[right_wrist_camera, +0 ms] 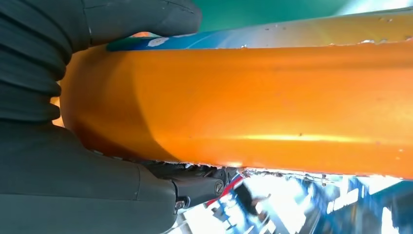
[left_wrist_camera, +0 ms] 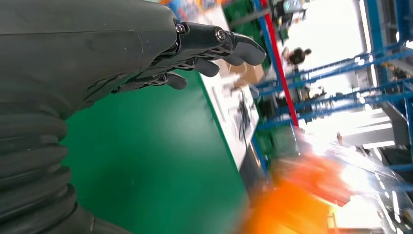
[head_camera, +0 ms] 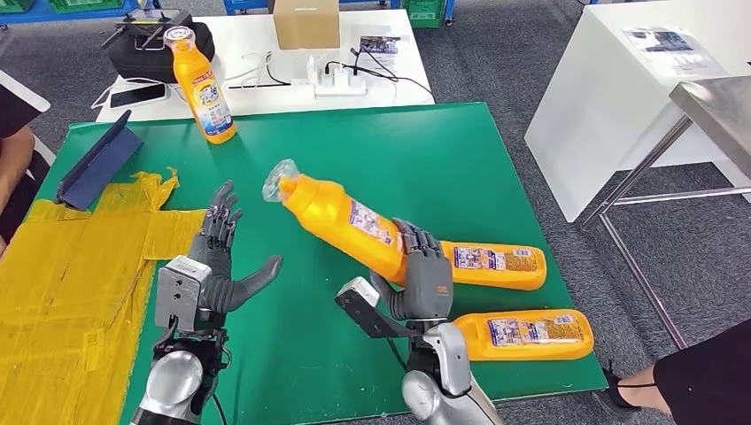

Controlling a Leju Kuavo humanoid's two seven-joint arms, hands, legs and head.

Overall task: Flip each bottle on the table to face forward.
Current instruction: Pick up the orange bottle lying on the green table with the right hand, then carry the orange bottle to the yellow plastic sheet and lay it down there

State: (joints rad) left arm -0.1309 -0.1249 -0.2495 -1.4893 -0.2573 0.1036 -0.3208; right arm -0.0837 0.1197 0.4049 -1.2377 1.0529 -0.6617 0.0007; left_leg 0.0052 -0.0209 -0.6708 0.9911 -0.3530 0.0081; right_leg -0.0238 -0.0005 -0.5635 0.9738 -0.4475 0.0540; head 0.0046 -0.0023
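Observation:
My right hand (head_camera: 423, 276) grips the lower body of an orange bottle (head_camera: 341, 220), holding it tilted above the green table (head_camera: 425, 159) with its clear cap pointing up and to the left. The same bottle (right_wrist_camera: 253, 97) is wrapped by my right hand (right_wrist_camera: 73, 185) in the right wrist view. My left hand (head_camera: 217, 266) hovers open to the left of it, fingers spread, holding nothing. Two more orange bottles lie flat at the right, one (head_camera: 496, 264) just behind my right hand and one (head_camera: 527, 335) nearer the front edge. Another orange bottle (head_camera: 202, 87) stands upright at the far left.
A dark blue case (head_camera: 96, 164) lies at the table's left side beside yellow taped sheets (head_camera: 80, 266). A white table (head_camera: 266, 66) behind holds a box, cables and a black bag. A person's arm (head_camera: 13, 150) is at the left edge, another person (head_camera: 700, 376) at bottom right.

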